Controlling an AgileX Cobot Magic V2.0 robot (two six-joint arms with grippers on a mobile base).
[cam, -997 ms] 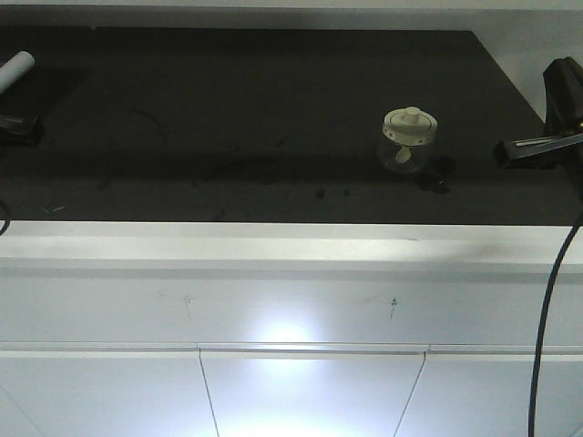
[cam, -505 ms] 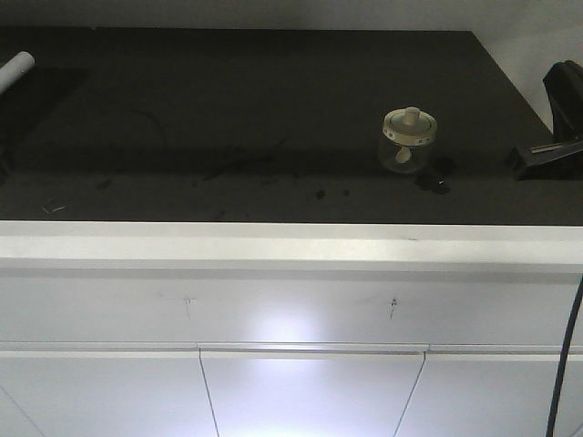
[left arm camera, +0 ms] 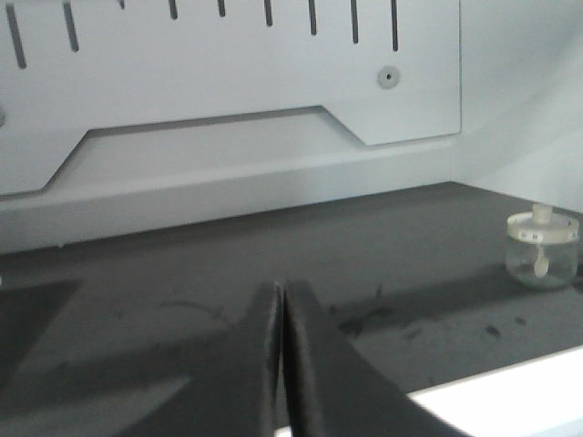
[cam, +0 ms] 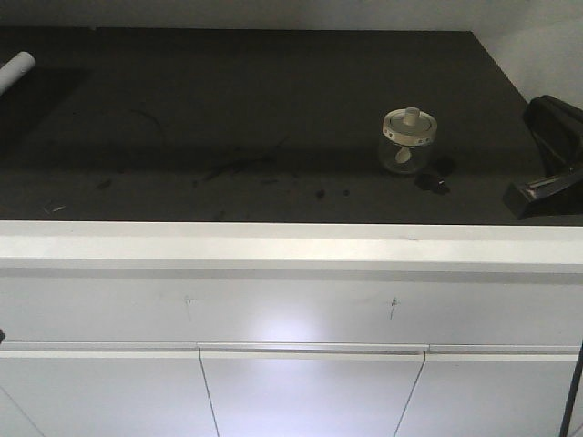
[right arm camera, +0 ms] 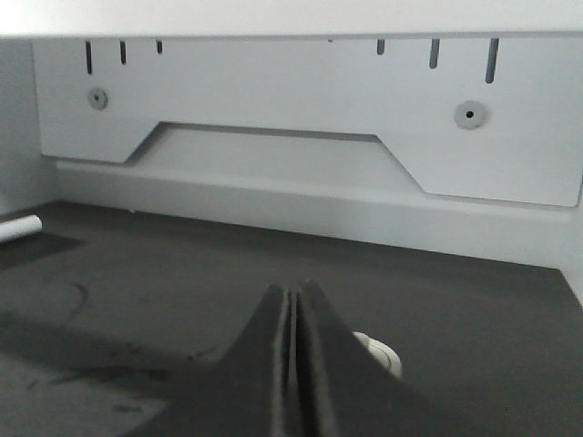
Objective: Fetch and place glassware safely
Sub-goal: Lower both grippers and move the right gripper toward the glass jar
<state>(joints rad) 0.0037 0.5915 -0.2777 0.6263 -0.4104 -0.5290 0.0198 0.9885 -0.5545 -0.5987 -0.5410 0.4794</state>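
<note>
Dark worktop (cam: 228, 100) filled the front view, with a white cabinet front (cam: 291, 309) below it. And there was the glass jar (cam: 408, 146), upright on the worktop, its cream lid (cam: 410, 126) on and knob up, nothing touching it. A small dark fleck (cam: 435, 179) lay just beside the jar, on its right. Faint smudges (cam: 239, 166) marked the surface well to the jar's left. Far beyond them, at the back left corner, a white tube (cam: 16, 66) poked in. The right gripper (cam: 545, 187) sat well to the right of the jar, at the frame edge. From this camera one could not tell how its jaws stood.

Over to the left wrist camera: the left gripper (left arm camera: 278, 291) had its two dark fingers pressed tip to tip, with nothing between them. The jar (left arm camera: 543, 259) stood well off to the right of them, quite clear of the fingers. A white slotted back panel (left arm camera: 228, 82) rose behind the jar.

Right wrist camera next: here the right gripper (right arm camera: 293, 293) showed plainly, fingers squeezed together and empty. Only a sliver of the jar's lid (right arm camera: 381, 355) peeked out from behind the right-hand finger, below the tips. The white tube (right arm camera: 18, 228) lay far to the jar's left.
</note>
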